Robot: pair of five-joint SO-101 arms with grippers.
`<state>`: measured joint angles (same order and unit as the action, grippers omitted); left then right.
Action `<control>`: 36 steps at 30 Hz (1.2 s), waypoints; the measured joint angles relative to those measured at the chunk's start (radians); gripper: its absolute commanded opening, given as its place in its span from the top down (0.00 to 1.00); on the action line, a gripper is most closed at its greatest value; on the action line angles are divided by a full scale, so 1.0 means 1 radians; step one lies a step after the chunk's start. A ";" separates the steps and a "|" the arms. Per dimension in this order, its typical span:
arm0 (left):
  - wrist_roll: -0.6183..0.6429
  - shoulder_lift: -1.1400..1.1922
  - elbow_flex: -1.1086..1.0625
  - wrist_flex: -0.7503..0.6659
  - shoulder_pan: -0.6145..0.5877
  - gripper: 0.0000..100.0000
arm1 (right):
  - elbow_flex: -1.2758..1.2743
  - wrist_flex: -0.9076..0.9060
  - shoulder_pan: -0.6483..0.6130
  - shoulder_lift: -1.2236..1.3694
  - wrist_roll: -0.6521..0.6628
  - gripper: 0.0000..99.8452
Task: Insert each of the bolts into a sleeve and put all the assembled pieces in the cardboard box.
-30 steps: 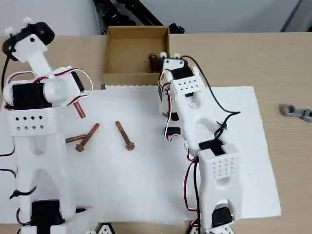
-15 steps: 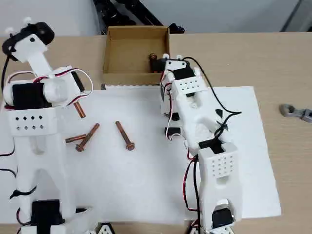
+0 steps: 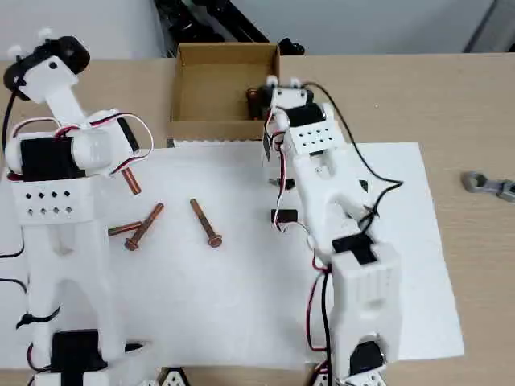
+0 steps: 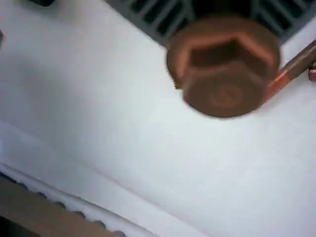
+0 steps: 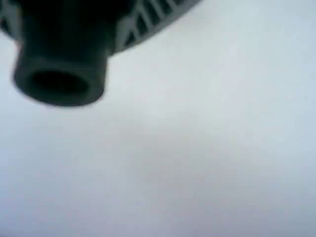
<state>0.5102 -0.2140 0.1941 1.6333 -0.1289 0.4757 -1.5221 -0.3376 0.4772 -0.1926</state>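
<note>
Copper hex-head bolts (image 3: 145, 226), three, lay loose on the white sheet (image 3: 241, 305) over the tabletop (image 3: 451, 96). Beyond, the left hand (image 3: 121, 154) gripped a fourth bolt (image 4: 224, 66); farthest, the right hand (image 3: 265, 100) held a black cylindrical sleeve (image 5: 59, 74) at the brown cardboard box (image 3: 217, 129).

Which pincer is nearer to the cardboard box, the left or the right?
Right. The right pincer, with a black sleeve, is at the near right corner of the cardboard box. The left pincer holds a bolt over the white sheet, well apart from the box.
</note>
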 measured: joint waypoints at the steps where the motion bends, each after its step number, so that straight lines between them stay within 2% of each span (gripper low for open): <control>1: 0.000 0.000 0.000 -0.006 0.000 1.00 | 0.000 -0.023 -0.003 -0.046 0.000 0.98; 6: 0.000 0.000 0.000 -0.034 0.000 1.00 | 0.000 -0.094 -0.037 -0.279 0.000 0.98; 15: 0.000 0.000 0.000 -0.063 0.000 1.00 | -0.005 -0.110 -0.037 -0.736 0.000 0.99; 19: 0.000 0.000 0.000 -0.109 0.014 1.00 | -0.097 -0.123 -0.037 -0.890 0.000 0.99; 23: 0.000 0.000 0.000 -0.130 0.078 1.00 | -0.298 -0.120 -0.037 -1.065 0.000 0.99; 27: 0.000 0.000 0.000 -0.164 0.153 1.00 | -0.571 -0.031 -0.037 -1.270 0.000 0.99; 36: 0.000 0.000 0.000 -0.190 0.226 1.00 | -1.267 0.442 -0.037 -1.722 0.000 1.00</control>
<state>0.5102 -0.2140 0.1941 1.4431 0.0967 -0.7917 -1.0802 -0.3744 -1.2444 -0.1926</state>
